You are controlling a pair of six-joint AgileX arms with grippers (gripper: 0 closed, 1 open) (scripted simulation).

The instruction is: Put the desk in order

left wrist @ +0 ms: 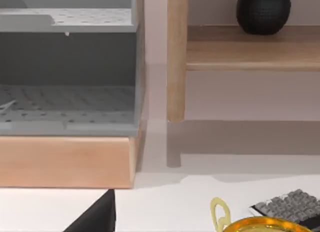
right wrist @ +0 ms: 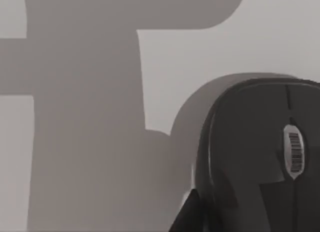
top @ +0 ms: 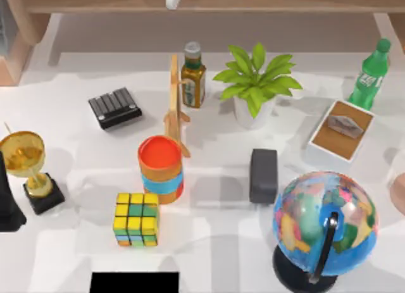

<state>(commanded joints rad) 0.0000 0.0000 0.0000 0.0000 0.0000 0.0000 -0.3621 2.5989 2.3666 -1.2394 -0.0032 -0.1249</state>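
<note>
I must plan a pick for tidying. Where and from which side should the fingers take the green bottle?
Grip the green bottle at its narrow neck, just under the cap, coming from above with the right arm. It stands upright near the right back of the desk; the tissue box crowds its front, so the top looks freest.

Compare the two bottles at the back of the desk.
The green bottle stands toward the right edge; the amber bottle stands near the middle, beside the potted plant. The green one is slim with a green cap; the amber one is squat, with a light grey cap. Both stand upright.
</note>
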